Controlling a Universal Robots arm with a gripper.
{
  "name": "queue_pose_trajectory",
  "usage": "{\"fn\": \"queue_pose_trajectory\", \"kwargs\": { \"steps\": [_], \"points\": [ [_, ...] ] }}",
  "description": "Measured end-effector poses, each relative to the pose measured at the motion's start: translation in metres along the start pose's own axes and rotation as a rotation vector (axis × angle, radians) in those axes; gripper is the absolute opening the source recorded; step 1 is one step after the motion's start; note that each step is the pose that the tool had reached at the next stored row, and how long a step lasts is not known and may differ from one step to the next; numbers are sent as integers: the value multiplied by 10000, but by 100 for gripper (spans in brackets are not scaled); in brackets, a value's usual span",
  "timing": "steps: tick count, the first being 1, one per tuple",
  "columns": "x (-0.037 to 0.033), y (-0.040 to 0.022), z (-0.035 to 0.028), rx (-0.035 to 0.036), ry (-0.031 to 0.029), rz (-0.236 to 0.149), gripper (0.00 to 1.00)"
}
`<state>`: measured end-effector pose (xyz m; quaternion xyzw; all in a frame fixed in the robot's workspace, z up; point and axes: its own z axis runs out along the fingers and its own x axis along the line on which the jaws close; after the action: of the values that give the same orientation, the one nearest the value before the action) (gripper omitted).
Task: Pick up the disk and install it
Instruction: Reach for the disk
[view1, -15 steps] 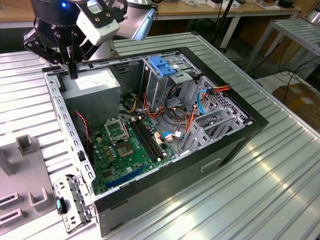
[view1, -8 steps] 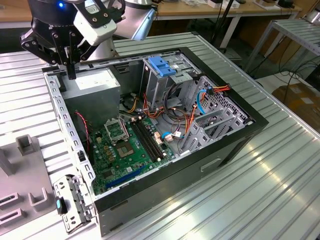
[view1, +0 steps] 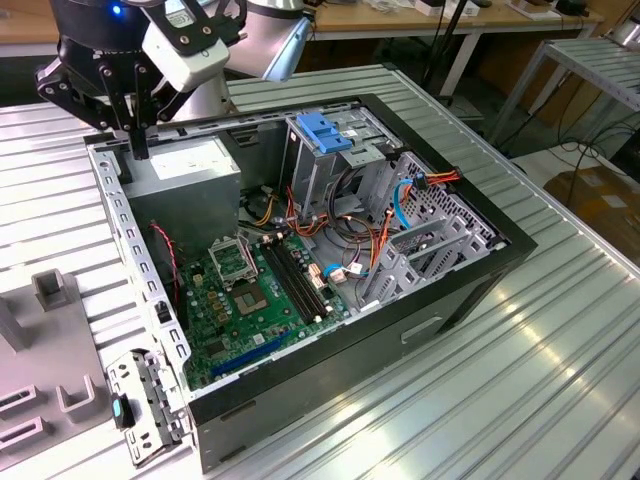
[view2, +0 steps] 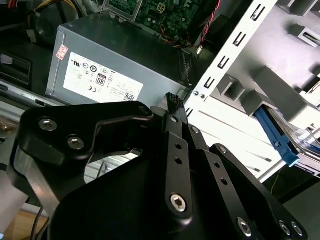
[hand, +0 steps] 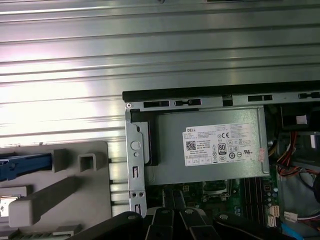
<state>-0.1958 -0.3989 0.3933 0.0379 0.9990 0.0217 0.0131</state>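
fingers (view2: 174, 131) were squeezed shut on nothing, by the power box (hand: 210, 145). the disk (hand: 22, 167) lay off from that box, past the case wall (hand: 134, 160), blue rail pointing at it.

Black gripper (view2: 172, 102), silver screws (view2: 179, 201), white wrist housing (view1: 185, 50), seemingly blue light (view1: 117, 10)

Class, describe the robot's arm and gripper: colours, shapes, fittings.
The gripper is matt black: flat linkage bars joined by silver hex screws. In the exterior view a pale grey box sits beside it, a blue light glows above; the arm is silver-grey.
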Motion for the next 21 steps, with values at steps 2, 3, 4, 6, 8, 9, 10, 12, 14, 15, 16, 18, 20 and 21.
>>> {"fn": "queue_pose_trajectory", "kwargs": {
  "steps": [2, 3, 4, 6, 8, 9, 10, 12, 14, 15, 16, 18, 20, 21],
  "points": [
    [10, -1, 0, 0, 0, 0, 11],
    [13, -1, 0, -1, -1, 0, 11],
    [18, -1, 0, 0, 0, 0, 11],
    [27, -2, 0, -1, 0, 0, 11],
    [35, -3, -1, 0, 0, 0, 11],
    [40, -3, -1, 0, 0, 0, 11],
    [43, -3, -1, 0, 0, 0, 11],
    [52, -4, -1, -1, 0, 0, 11],
    [59, -5, -1, -1, -1, 0, 11],
    [64, -5, -2, 0, 0, 0, 11],
    [68, -5, -2, 0, 0, 1, 11],
    [74, -6, -2, 0, 0, 1, 11],
    [81, -6, -2, 0, -1, 0, 11],
    [87, -7, -2, 0, 0, 0, 11]
  ]
}}
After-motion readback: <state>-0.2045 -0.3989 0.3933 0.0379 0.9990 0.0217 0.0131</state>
